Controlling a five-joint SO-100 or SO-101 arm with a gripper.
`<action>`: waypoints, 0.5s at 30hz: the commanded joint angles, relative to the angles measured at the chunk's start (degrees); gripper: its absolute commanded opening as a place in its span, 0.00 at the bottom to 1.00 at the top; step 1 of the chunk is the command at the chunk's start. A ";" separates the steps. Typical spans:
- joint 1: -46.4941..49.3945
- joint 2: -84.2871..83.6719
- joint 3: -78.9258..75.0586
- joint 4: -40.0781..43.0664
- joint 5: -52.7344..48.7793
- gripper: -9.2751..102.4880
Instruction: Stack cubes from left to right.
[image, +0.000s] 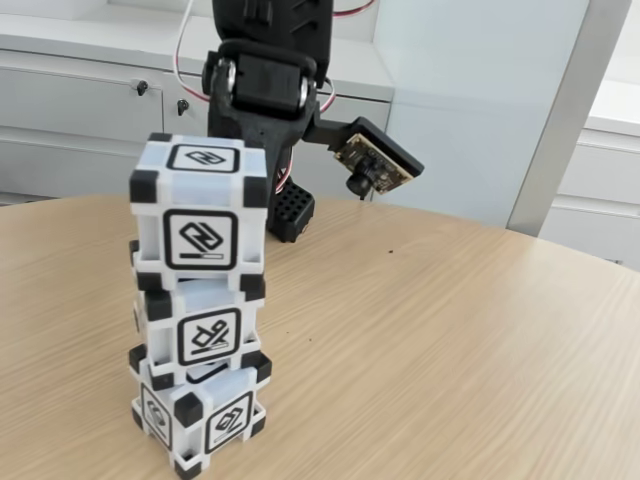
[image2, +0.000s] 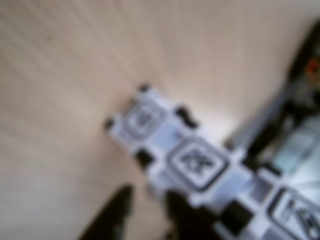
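Three pale cubes with black corners stand stacked on the wooden table in the fixed view: the bottom cube turned corner-forward, the middle cube, and the top cube sitting slightly offset. My gripper is just behind the top cube, partly hidden by it. The blurred wrist view shows the stack slanting from the bottom cube through the middle cube to the top cube. There my gripper has its dark fingertips apart at the lower edge, beside the stack, holding nothing.
The round wooden table stretches out to the right of the stack. White cabinets and a white wall panel stand behind the arm. The wrist camera juts out to the right of the arm.
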 joint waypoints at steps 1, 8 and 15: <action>-0.18 3.52 -0.18 -1.05 0.53 0.13; -0.18 3.52 -0.09 -1.05 1.05 0.13; -0.26 3.52 2.20 -1.14 0.97 0.14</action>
